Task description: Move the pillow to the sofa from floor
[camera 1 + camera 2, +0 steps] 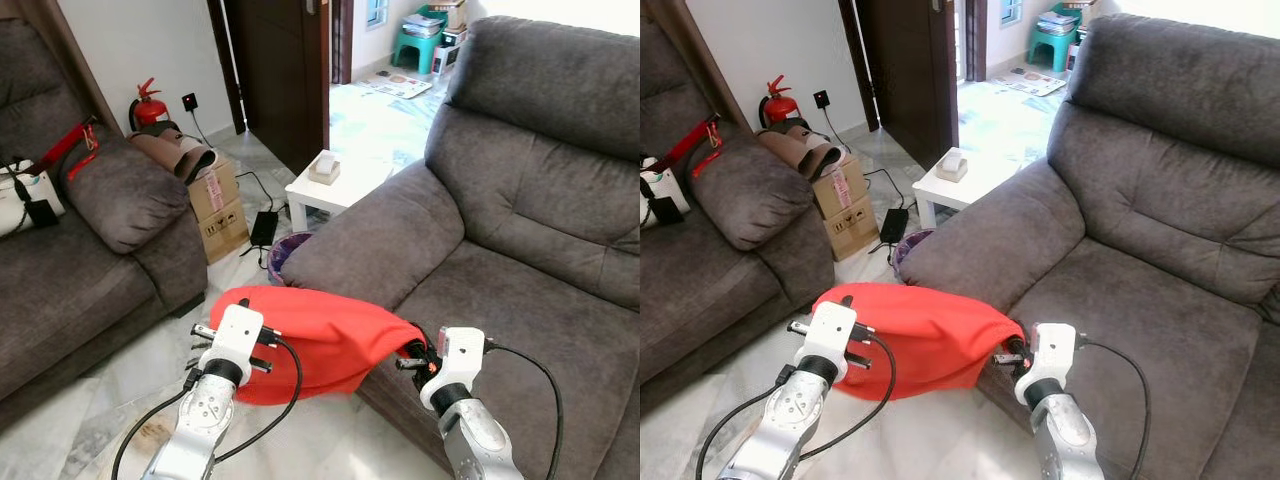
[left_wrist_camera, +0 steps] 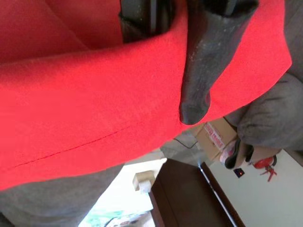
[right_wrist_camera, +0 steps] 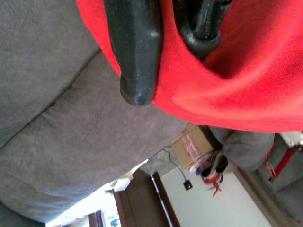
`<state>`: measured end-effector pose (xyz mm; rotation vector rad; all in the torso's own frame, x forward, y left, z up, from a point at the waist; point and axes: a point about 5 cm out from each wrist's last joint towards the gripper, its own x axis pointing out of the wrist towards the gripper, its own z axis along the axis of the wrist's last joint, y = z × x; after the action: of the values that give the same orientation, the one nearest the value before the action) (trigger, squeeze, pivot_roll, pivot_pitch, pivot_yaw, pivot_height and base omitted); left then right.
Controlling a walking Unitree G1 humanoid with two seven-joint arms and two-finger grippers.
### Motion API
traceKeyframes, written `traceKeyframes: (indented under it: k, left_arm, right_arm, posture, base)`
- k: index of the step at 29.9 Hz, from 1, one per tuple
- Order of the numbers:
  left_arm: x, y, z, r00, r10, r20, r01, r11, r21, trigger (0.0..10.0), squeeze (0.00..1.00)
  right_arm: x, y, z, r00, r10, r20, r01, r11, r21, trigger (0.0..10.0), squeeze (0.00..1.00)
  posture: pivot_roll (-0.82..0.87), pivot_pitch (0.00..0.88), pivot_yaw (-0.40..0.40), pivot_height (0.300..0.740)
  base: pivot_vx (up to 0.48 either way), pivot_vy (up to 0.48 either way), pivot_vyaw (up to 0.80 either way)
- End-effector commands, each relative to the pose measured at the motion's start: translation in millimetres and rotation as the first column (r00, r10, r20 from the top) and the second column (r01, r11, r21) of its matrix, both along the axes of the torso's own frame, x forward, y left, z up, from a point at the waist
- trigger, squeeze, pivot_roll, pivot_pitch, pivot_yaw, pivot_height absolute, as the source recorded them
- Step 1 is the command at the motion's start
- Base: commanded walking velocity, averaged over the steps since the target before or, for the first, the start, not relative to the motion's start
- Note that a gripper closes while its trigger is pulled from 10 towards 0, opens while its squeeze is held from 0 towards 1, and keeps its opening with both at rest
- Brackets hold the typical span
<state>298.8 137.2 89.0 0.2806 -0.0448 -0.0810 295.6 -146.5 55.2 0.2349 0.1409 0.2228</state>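
Both grippers clamped on the red pillow (image 1: 320, 340): left gripper (image 2: 163, 52) pinching a fold at its left end, right gripper (image 3: 165, 47) pinching the bunched right corner. Pillow hanging between them off the floor, right end in front of the grey sofa (image 1: 520, 300) seat, just below the armrest (not resting on the cushion yet). Beyond it, a purple bin (image 1: 285, 252) tucked against the sofa arm, then a small white table (image 1: 330, 190) with a little box on top. Second grey sofa (image 1: 70, 250) off to the left, cardboard box (image 1: 218, 205) beside it, red fire extinguisher (image 1: 148, 105) by the wall.
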Motion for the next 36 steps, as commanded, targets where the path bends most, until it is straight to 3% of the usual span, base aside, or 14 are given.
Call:
traceKeyframes:
  k: [1, 11, 20, 22, 26, 36]
  left_arm:
    - [3.8, -0.6, 26, 0.994, 0.004, 0.113, -0.004, 1.000, -0.002, 10.0, 0.00]
    - [2.4, -1.5, 25, 0.996, -0.003, 0.095, 0.003, 1.000, 0.001, 10.0, 0.00]
    - [1.2, -0.2, 22, 0.998, -0.007, 0.069, 0.008, 1.000, -0.017, 10.0, 0.00]
    - [-0.3, -1.6, 20, 0.998, -0.029, 0.056, 0.030, 0.999, -0.016, 10.0, 0.00]
    - [-0.7, -0.8, 21, 0.997, -0.029, 0.066, 0.031, 0.999, -0.027, 10.0, 0.00]
    - [-0.8, -5.3, 24, 0.994, -0.066, 0.087, 0.071, 0.996, -0.056, 10.0, 0.00]
  right_arm:
    - [5.6, 0.6, 11, 0.999, -0.010, 0.041, 0.010, 1.000, 0.000, 10.0, 0.00]
    - [5.5, 2.7, 7, 1.000, 0.010, 0.020, -0.009, 0.999, -0.041, 10.0, 0.00]
    - [3.8, -0.3, 5, 1.000, -0.017, 0.005, 0.017, 0.999, -0.042, 10.0, 0.00]
    - [2.4, -1.5, 1, 1.000, 0.007, -0.006, -0.008, 0.994, -0.106, 10.0, 0.00]
    - [2.5, -5.4, -1, 1.000, -0.024, -0.019, 0.022, 0.995, -0.093, 10.0, 0.00]
    - [3.8, -6.9, -1, 0.999, -0.046, -0.022, 0.044, 0.995, -0.093, 10.0, 0.00]
  posture:
    - [0.04, 0.087, 0.050, 0.740]
    - [0.04, 0.113, 0.050, 0.740]
    - [0.03, 0.101, 0.049, 0.740]
    - [0.04, 0.094, 0.052, 0.740]
    - [0.04, 0.087, 0.052, 0.740]
    - [0.03, 0.059, 0.052, 0.740]
  base:
    - [0.000, 0.000, 0.00]
    - [0.000, 0.000, -0.72]
    - [0.000, -0.458, -0.80]
    - [0.000, 0.000, -0.80]
    - [0.000, 0.000, -0.80]
    - [0.000, 0.000, -0.32]
